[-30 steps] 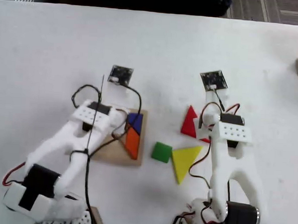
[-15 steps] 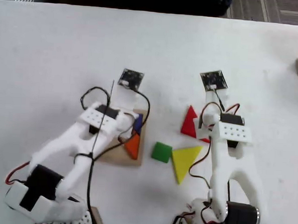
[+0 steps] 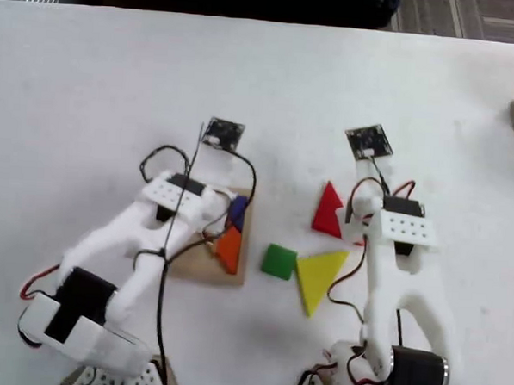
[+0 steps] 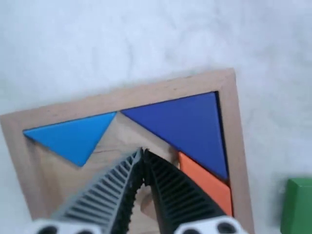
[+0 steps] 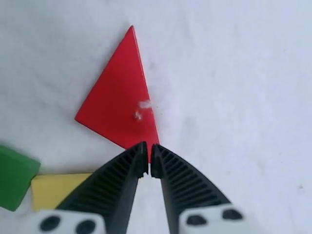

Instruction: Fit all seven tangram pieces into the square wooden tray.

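A white table point(image 3: 90, 80) carries everything. At the left, the left gripper point(image 4: 143, 155) hangs over the wooden tray point(image 4: 146, 90), jaws pressed together with nothing between them. Inside the tray lie a light blue triangle point(image 4: 73, 136), a dark blue triangle point(image 4: 183, 122) and an orange piece point(image 4: 207, 183). Further right on the table sit a green square point(image 3: 278, 261), a yellow triangle point(image 3: 317, 278) just beside it, and a red triangle point(image 3: 328, 211). The right gripper point(image 5: 148, 158), likewise closed and empty, is at the red triangle's near corner.

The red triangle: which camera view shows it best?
The right wrist view: the red triangle shows large and nearly whole, with one corner behind the tips of the right gripper. The high view shows it smaller, beside the right arm.
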Controlling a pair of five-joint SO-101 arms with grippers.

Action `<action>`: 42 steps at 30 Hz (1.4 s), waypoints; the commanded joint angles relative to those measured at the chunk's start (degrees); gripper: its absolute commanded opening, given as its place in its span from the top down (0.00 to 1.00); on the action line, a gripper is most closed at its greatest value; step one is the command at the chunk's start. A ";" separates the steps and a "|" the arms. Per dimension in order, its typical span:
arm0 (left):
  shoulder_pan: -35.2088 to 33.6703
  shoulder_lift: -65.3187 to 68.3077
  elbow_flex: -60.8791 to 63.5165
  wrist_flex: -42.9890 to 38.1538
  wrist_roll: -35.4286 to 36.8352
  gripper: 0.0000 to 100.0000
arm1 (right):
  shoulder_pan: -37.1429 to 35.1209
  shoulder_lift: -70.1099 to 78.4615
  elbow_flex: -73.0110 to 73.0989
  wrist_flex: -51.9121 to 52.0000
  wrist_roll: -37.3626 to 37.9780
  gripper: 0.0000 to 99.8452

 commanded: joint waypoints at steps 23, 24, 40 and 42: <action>-10.51 -9.89 1.32 6.77 -3.69 0.98 | -2.33 -1.98 8.35 -1.36 15.56 0.98; -10.15 -12.53 3.69 5.98 -5.71 0.98 | -2.33 -1.98 8.35 -1.36 15.56 0.98; -2.86 -25.10 16.97 10.90 -17.14 0.98 | -2.15 -1.98 8.44 -1.10 17.76 0.98; -0.75 -25.01 17.05 12.22 -19.78 0.98 | -2.15 -1.98 8.44 -1.10 17.85 0.98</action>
